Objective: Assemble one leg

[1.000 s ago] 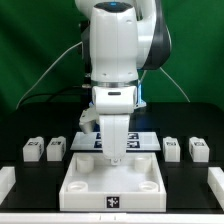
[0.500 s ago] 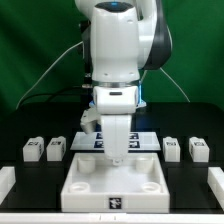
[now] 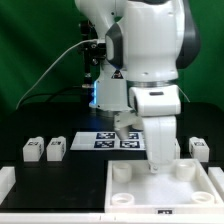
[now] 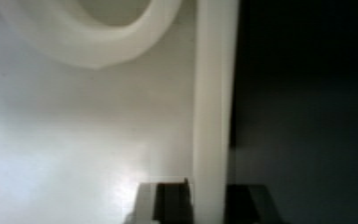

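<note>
Two white legs with tags (image 3: 33, 150) (image 3: 56, 149) stand on the black table at the exterior view's left, and two more (image 3: 198, 149) at its right, one partly hidden behind the gripper. The large white tray-like piece (image 3: 140, 196) with round corner sockets lies at the front right. My gripper (image 3: 159, 167) reaches down onto its far part. In the wrist view the gripper (image 4: 208, 206) is shut on a thin upright wall of the tray (image 4: 208, 110), with one dark finger (image 4: 171, 205) on each side. No leg is held.
The marker board (image 3: 104, 140) lies flat behind the tray, left of my hand. White blocks stand at the table's front left corner (image 3: 6, 180) and at its right edge. A green curtain hangs behind, and cables trail at the back left.
The arm has swung to the exterior view's right, and the tray has moved right with it, from the front middle to the front right. The legs have not moved.
</note>
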Controlling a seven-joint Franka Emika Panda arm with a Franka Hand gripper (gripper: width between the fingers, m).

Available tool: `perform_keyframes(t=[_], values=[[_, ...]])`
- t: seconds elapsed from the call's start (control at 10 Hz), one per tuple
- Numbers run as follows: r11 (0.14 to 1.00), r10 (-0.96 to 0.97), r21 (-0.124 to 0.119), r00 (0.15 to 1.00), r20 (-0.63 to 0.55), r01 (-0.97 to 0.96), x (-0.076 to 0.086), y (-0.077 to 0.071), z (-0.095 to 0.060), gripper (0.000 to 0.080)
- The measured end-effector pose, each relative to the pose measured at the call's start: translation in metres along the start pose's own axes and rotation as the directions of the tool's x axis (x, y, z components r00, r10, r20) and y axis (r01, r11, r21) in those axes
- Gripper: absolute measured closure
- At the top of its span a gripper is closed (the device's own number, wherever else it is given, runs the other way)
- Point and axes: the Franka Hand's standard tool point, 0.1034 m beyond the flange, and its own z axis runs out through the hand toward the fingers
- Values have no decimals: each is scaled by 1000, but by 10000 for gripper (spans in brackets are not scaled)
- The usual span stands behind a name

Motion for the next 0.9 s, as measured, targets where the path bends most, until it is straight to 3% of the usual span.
perform_keyframes(t=[0.4,0.7,0.9], values=[[997,24,70,999,26,-26,11,0,6,742],[997,24,68,999,25,-26,10,0,6,694],[997,25,68,999,25,-26,10,0,6,345]])
